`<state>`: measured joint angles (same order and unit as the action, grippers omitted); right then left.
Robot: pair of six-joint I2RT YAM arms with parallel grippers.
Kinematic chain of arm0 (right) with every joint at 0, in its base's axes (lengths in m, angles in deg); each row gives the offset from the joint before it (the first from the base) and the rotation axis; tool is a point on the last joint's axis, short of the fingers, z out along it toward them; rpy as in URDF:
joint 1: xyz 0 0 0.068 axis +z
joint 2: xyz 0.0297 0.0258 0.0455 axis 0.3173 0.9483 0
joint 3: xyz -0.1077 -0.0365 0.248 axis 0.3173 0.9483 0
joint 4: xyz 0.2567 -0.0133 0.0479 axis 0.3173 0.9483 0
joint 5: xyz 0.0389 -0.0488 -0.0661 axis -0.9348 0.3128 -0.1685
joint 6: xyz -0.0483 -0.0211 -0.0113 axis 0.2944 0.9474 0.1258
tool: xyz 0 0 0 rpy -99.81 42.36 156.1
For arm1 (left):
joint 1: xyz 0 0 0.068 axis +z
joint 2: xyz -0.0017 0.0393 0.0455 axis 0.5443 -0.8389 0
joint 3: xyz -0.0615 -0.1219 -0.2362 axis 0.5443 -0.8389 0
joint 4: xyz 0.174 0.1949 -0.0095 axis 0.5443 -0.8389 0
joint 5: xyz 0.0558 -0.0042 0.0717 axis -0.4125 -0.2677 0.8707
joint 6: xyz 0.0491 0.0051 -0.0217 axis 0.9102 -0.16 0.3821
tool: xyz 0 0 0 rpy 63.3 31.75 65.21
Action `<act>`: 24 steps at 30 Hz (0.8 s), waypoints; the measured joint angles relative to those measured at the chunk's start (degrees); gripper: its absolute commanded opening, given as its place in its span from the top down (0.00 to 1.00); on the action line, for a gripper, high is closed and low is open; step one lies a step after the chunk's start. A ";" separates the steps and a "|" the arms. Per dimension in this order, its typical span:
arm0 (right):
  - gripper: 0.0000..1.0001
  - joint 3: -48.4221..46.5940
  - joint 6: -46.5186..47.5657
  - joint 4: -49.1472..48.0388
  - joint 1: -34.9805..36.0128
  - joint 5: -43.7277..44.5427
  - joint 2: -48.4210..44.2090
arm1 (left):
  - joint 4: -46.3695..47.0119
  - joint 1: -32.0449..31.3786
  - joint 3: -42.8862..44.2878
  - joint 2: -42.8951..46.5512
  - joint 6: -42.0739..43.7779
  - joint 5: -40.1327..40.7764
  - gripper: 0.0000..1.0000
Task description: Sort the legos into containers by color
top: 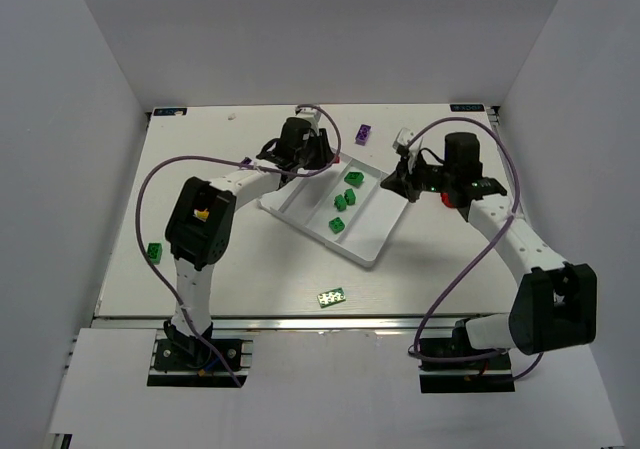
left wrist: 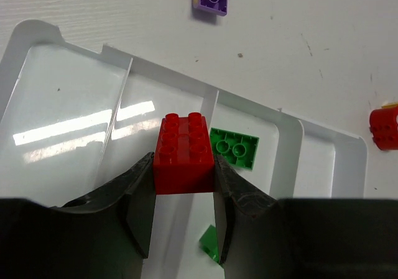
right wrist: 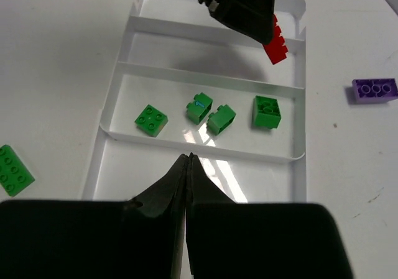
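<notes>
Since the red brick (left wrist: 184,148) looks light, stiff and slick, the left claw (left wrist: 183,173) pinches its flat sides above the tray (left wrist: 37,33), a green brick (left wrist: 235,148) at its three o'clock; the right claw (right wrist: 188,161) is clenched, empty

Both arms reach forward with bent elbows. The left claw (left wrist: 182,167) grips a red lego (left wrist: 183,147) between its fingers; the right claw (right wrist: 188,159) is pressed fully closed.
</notes>
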<state>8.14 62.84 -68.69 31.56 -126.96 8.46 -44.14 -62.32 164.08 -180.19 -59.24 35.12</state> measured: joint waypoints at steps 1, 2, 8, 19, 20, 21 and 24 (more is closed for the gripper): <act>0.98 1.25 -0.35 0.15 -0.17 -0.02 -1.07 | -0.13 0.02 1.18 -1.44 0.17 -0.07 0.90; 0.97 2.21 -0.70 0.24 -0.42 -0.02 -2.01 | -0.22 0.02 2.16 -2.69 0.26 -0.07 0.89; 0.92 5.44 -2.58 0.09 -2.54 -0.02 -6.08 | -1.09 0.02 5.55 -6.80 0.37 -0.81 0.70; 0.68 6.32 -4.07 -0.02 -3.21 -0.09 -6.99 | -2.71 0.02 6.54 -7.26 0.02 -0.11 0.28; 0.62 6.32 -4.07 0.09 -3.21 -0.17 -6.99 | -2.99 0.02 6.54 -7.26 -0.02 0.07 0.28; 0.54 6.32 -3.96 0.15 -3.21 -0.33 -6.99 | -3.28 0.02 6.54 -7.26 -0.02 0.22 0.28; 0.11 6.32 -3.50 0.39 -3.19 -0.68 -7.10 | -4.48 0.02 6.54 -6.93 -0.04 0.52 0.34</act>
<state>14.45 59.35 -68.30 28.37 -127.64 1.36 -48.62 -62.30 170.62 -187.11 -59.29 35.65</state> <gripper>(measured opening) 0.545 0.721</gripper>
